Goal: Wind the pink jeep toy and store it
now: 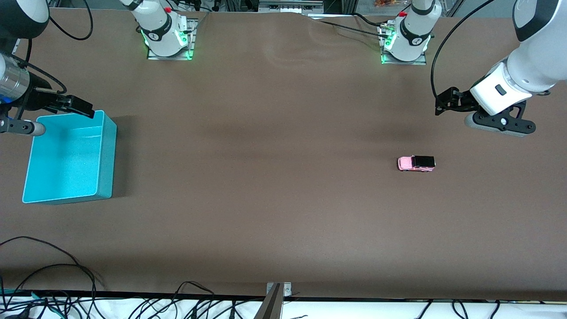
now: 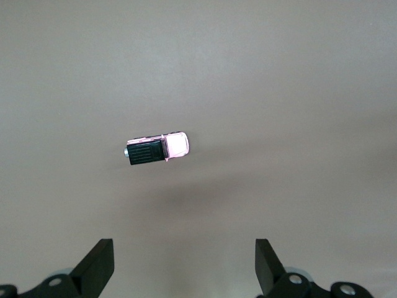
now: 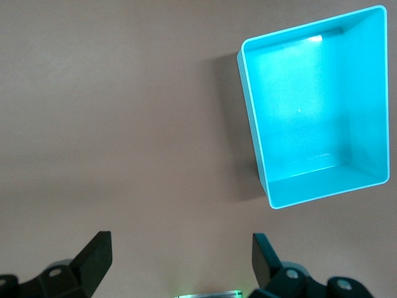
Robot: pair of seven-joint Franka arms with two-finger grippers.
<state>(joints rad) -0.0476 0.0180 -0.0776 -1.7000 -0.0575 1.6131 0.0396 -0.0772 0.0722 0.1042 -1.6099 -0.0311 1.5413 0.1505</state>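
The pink jeep toy point(image 1: 416, 163), boxy with a black roof, stands on its wheels on the brown table toward the left arm's end. It also shows in the left wrist view point(image 2: 156, 148). My left gripper point(image 1: 444, 105) hangs open and empty in the air above the table near the jeep; its fingers point(image 2: 99, 264) are wide apart. The turquoise bin point(image 1: 106, 146) stands empty at the right arm's end; it also shows in the right wrist view point(image 3: 372, 93). My right gripper point(image 1: 77, 106) is open and empty high above the table beside the bin.
The two arm bases point(image 1: 166, 37) point(image 1: 405, 42) stand at the table's farther edge. Black cables point(image 1: 66, 283) lie along the nearer edge, and a metal bracket point(image 1: 278, 290) sits at its middle.
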